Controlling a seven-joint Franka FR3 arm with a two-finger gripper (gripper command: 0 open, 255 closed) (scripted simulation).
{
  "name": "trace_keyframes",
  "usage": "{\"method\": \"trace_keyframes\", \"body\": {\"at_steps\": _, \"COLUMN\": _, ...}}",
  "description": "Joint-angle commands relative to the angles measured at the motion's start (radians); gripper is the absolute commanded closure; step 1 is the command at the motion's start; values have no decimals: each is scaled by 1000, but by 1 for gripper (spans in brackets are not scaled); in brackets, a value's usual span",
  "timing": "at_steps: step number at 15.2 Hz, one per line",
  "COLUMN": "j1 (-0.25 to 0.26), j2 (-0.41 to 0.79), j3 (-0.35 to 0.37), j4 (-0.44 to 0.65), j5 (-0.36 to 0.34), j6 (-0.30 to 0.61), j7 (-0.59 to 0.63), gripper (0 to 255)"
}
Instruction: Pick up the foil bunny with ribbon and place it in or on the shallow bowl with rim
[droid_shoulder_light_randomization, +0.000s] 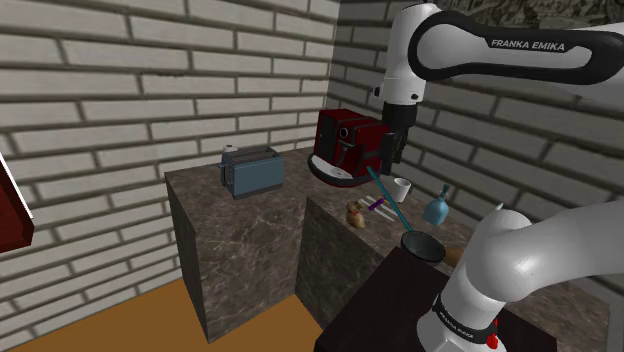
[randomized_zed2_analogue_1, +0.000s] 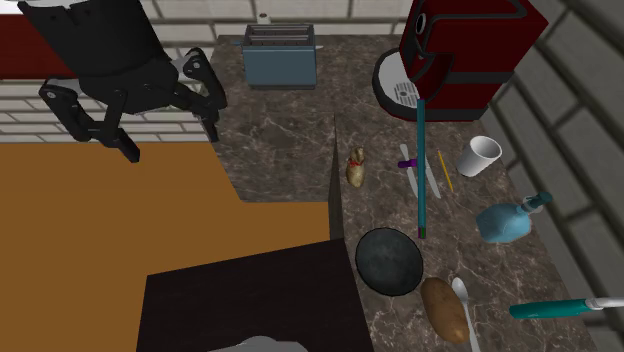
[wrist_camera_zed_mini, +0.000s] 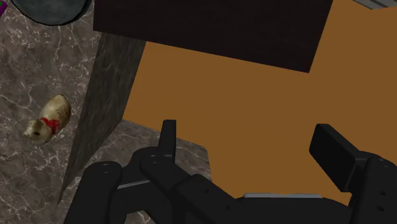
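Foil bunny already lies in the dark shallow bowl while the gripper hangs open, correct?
No. The second exterior view shows the foil bunny on the counter, apart from the dark shallow bowl. The gripper is open, as the wrist view shows.

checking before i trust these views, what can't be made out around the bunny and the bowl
Shallow bowl: wrist view, cut off by the picture's edge.
Foil bunny: shoulder view, too small to show its ribbon.
Red machine: shoulder view, right side hidden behind the jaws.
Teal-handled tool: second exterior view, cut off by the right edge.
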Motion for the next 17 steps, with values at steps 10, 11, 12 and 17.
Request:
{"method": "trace_keyframes", "body": {"at_steps": 10, "j1": -76, "j2": 35, "j3": -78, "j4": -242, "j5": -79, "j6": 366, "j7": -12, "gripper": 0}}
{"method": "trace_keyframes", "body": {"at_steps": 11, "j1": -86, "j2": 49, "j3": -88, "j4": -262, "j5": -88, "j6": 410, "j7": -12, "gripper": 0}}
{"method": "trace_keyframes", "body": {"at_steps": 12, "j1": -95, "j2": 64, "j3": -98, "j4": -281, "j5": -97, "j6": 455, "j7": -13, "gripper": 0}}
{"method": "trace_keyframes", "body": {"at_steps": 17, "j1": -146, "j2": 177, "j3": -149, "j4": -353, "j5": -142, "j6": 691, "j7": -16, "gripper": 0}}
